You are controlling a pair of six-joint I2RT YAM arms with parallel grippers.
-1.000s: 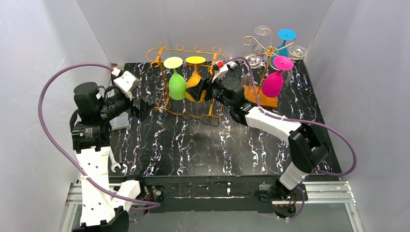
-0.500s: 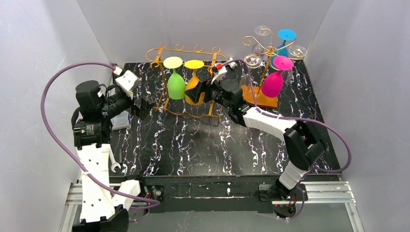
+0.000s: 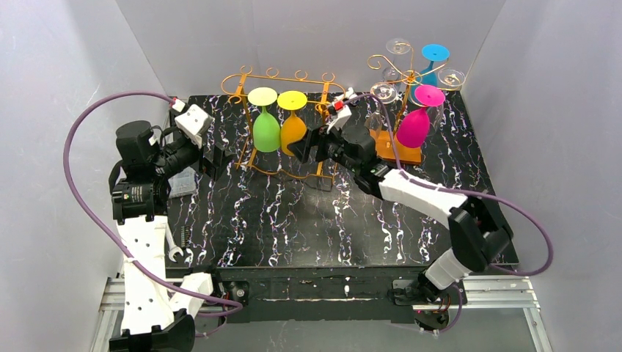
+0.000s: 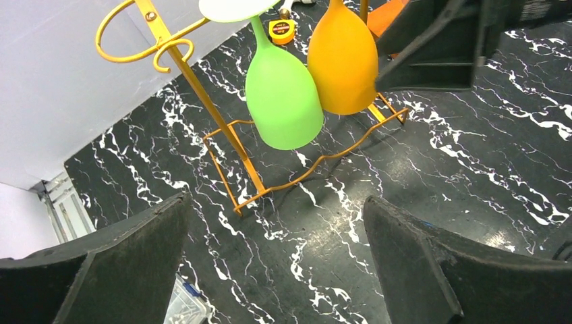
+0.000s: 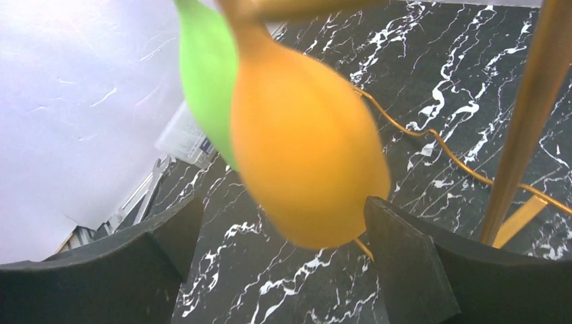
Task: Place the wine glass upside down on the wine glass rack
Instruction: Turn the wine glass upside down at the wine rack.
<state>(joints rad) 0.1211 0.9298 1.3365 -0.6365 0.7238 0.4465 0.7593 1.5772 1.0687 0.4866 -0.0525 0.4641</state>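
Observation:
The orange wine glass (image 3: 293, 132) hangs upside down by its yellow foot from the gold wine glass rack (image 3: 240, 78), right beside a green glass (image 3: 266, 132). My right gripper (image 3: 306, 144) is open just right of the orange bowl. In the right wrist view the bowl (image 5: 303, 142) hangs blurred above and between the spread fingers, touching neither, with the green glass (image 5: 206, 67) behind it. My left gripper (image 3: 219, 157) stands open and empty left of the rack. Its view shows the green glass (image 4: 283, 101), the orange glass (image 4: 342, 61) and the rack's base (image 4: 222, 131).
A second gold rack (image 3: 400, 70) at the back right carries a pink glass (image 3: 414, 125), a blue one (image 3: 434, 55) and clear ones. A plastic box (image 3: 183, 183) and a wrench (image 3: 173, 249) lie at the left. A tape measure (image 4: 281, 30) sits behind the rack.
My right gripper has opened off the orange glass, which went from tilted in the jaws to hanging straight beside the green one. The left arm has barely moved.

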